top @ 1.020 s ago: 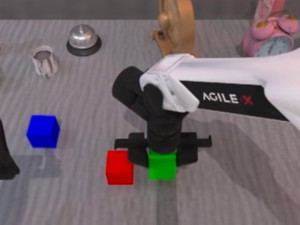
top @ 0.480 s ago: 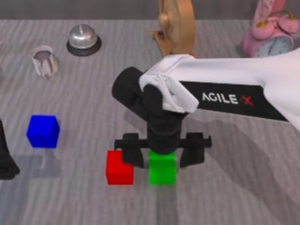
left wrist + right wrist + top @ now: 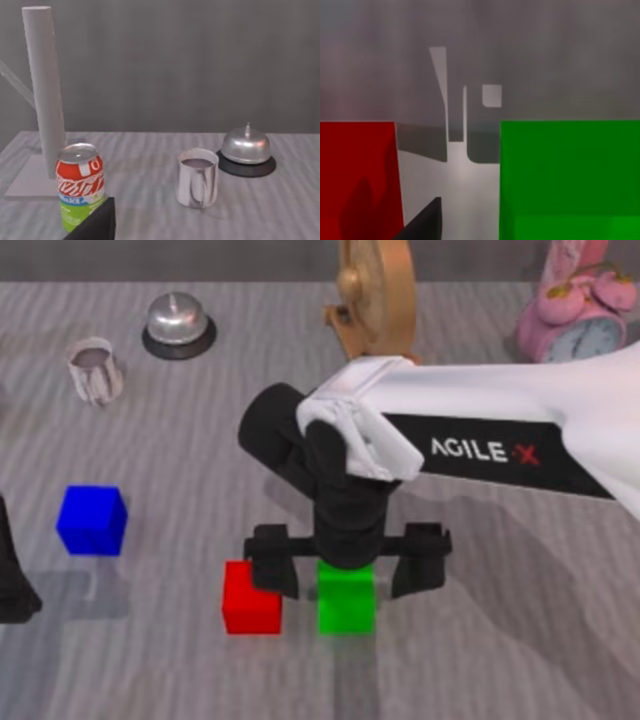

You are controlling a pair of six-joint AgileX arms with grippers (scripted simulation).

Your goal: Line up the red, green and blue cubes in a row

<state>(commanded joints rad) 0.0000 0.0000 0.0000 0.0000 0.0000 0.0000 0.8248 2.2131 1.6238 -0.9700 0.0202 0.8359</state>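
Green cube [image 3: 346, 598] sits between the spread fingers of the right end effector [image 3: 346, 562], beside the red cube [image 3: 252, 598].

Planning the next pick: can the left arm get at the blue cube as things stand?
Probably yes. The blue cube sits alone at the table's left, near the left gripper at that edge; the right gripper straddles the green cube, well clear.
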